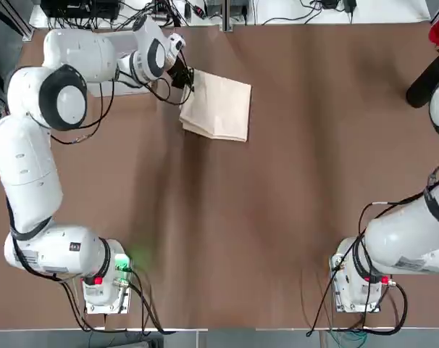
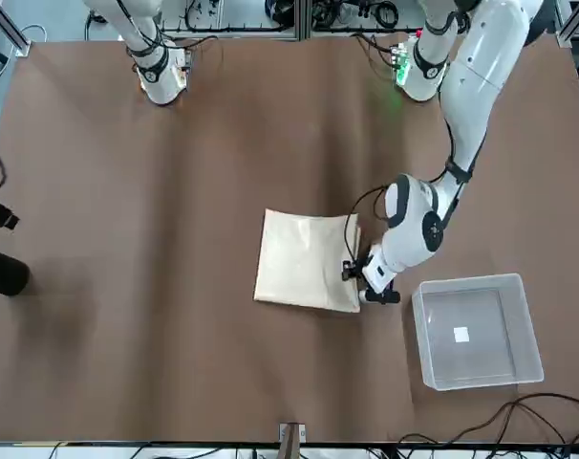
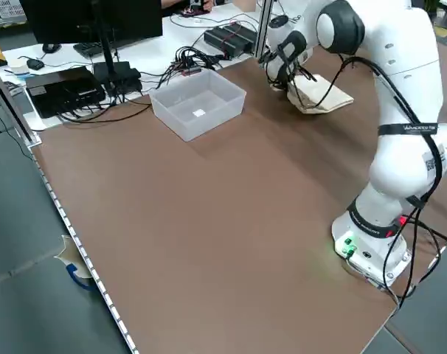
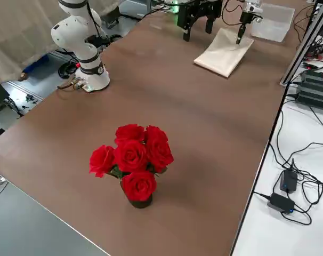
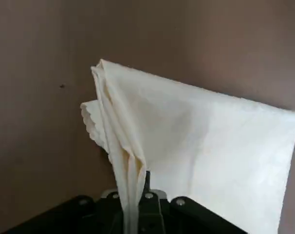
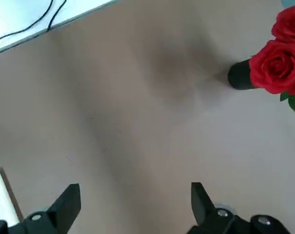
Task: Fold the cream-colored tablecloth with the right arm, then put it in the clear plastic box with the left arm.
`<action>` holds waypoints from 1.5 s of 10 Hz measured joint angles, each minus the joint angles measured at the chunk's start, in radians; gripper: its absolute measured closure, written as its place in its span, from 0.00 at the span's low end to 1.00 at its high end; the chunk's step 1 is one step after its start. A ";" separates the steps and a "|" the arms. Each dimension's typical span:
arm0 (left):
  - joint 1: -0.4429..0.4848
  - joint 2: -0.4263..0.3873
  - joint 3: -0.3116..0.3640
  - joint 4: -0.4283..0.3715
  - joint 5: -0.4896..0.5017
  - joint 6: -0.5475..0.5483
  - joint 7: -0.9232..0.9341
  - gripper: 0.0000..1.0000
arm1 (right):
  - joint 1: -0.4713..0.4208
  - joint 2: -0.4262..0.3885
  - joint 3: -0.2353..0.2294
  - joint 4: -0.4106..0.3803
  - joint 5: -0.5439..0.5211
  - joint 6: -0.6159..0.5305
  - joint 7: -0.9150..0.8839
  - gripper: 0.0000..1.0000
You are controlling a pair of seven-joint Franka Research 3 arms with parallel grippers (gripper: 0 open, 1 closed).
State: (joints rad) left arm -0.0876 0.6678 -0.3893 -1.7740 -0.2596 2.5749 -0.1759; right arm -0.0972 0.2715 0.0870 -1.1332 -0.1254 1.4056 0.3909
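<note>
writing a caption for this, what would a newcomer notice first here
Probably the bunch of red roses in a dark vase, vivid on the brown table at the robot's right. Next, the big white left arm reaching out to pinch the cream cloth at its edge, beside the clear plastic box.

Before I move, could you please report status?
Left gripper clamped on folded tablecloth. Right gripper open, empty. Box empty, nothing blocking between.

cream tablecloth [image 2: 307, 261]: folded, edge pinched | clear box [image 2: 477, 332]: upright, beside cloth
</note>
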 joint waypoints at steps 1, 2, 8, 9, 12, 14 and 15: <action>0.000 -0.016 0.001 -0.010 0.073 -0.008 -0.060 0.93 | 0.002 -0.025 -0.007 -0.049 0.004 0.022 -0.013 0.00; -0.001 -0.028 0.000 -0.012 0.147 -0.029 -0.119 0.93 | 0.005 -0.049 -0.014 -0.109 0.023 0.077 -0.037 0.00; -0.040 -0.116 -0.010 -0.002 0.493 -0.223 -0.430 0.93 | 0.062 -0.106 -0.035 -0.318 0.067 0.281 -0.067 0.00; -0.058 -0.120 -0.014 0.010 0.533 -0.255 -0.478 0.93 | 0.062 -0.115 -0.043 -0.317 0.069 0.291 -0.067 0.00; -0.130 -0.115 -0.023 0.075 0.610 -0.330 -0.585 0.93 | 0.062 -0.157 -0.065 -0.317 0.059 0.293 -0.068 0.00; -0.183 -0.087 -0.022 0.134 0.612 -0.367 -0.594 0.93 | 0.062 -0.171 -0.069 -0.317 0.053 0.294 -0.077 0.00; -0.206 -0.065 -0.020 0.165 0.612 -0.371 -0.601 0.93 | 0.062 -0.174 -0.072 -0.317 0.052 0.295 -0.094 0.00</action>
State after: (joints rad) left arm -0.2932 0.6024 -0.4095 -1.6089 0.3526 2.2039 -0.7767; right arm -0.0352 0.0980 0.0151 -1.4498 -0.0738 1.7010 0.2973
